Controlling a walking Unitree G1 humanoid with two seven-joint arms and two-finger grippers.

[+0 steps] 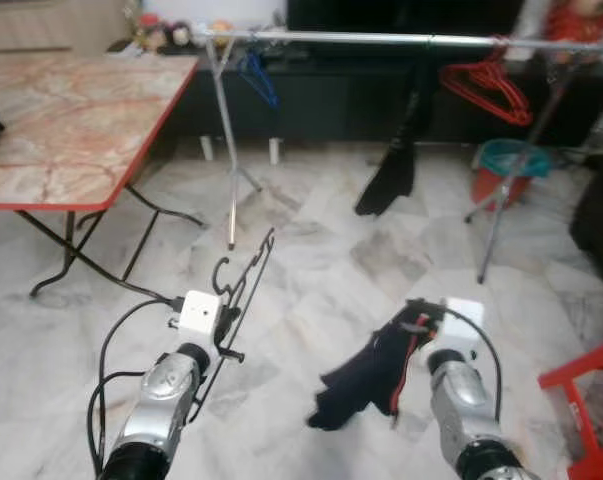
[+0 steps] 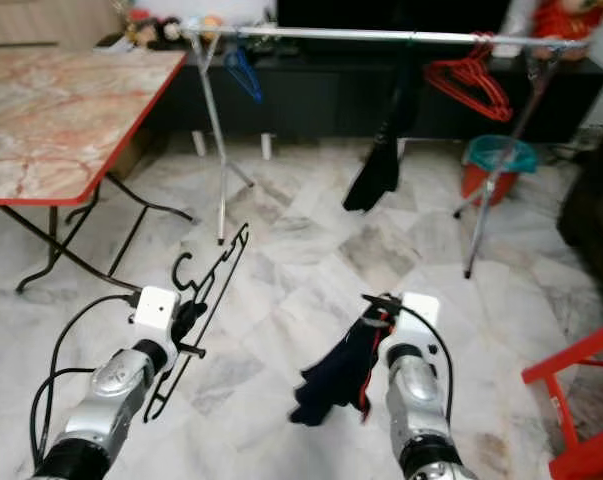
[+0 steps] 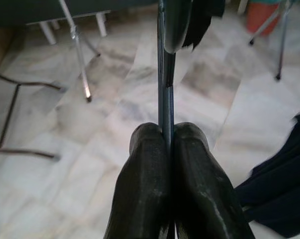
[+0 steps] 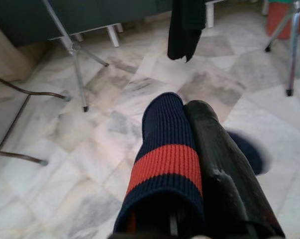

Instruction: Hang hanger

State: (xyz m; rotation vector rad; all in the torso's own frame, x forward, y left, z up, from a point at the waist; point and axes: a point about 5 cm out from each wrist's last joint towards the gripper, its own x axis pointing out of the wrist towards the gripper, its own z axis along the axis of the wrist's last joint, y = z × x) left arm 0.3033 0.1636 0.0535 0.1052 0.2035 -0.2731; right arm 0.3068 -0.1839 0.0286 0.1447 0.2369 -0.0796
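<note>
A table (image 1: 71, 130) with a marble-patterned top and red edge stands at the far left on folding black legs. Just right of it, the left gripper (image 1: 224, 315) holds a black hanger (image 1: 243, 290) over the marble floor (image 1: 311, 250), the hook pointing up and away toward the rail. The left wrist view shows what the eye views leave unclear: the two fingers (image 3: 145, 189) pressed tight together on the thin hanger wire (image 3: 165, 94), with no gap around it.

Beyond, a metal rail (image 1: 401, 40) runs across the back on splayed legs. A blue hanger (image 1: 258, 78) hangs near its left end, a dark garment (image 1: 393, 165) near the middle, red hangers (image 1: 489, 88) toward the right end.

The right gripper (image 1: 413, 325) carries a navy garment (image 1: 366, 385) drooping toward the floor. The right wrist view shows the garment's ribbed cuff with a red band (image 4: 164, 164) pulled over one finger, the other finger (image 4: 217, 164) bare and lying against it.

A teal and red bucket (image 1: 506, 170) sits by the rail's right legs, and a red stool (image 1: 589, 400) at the far right.
</note>
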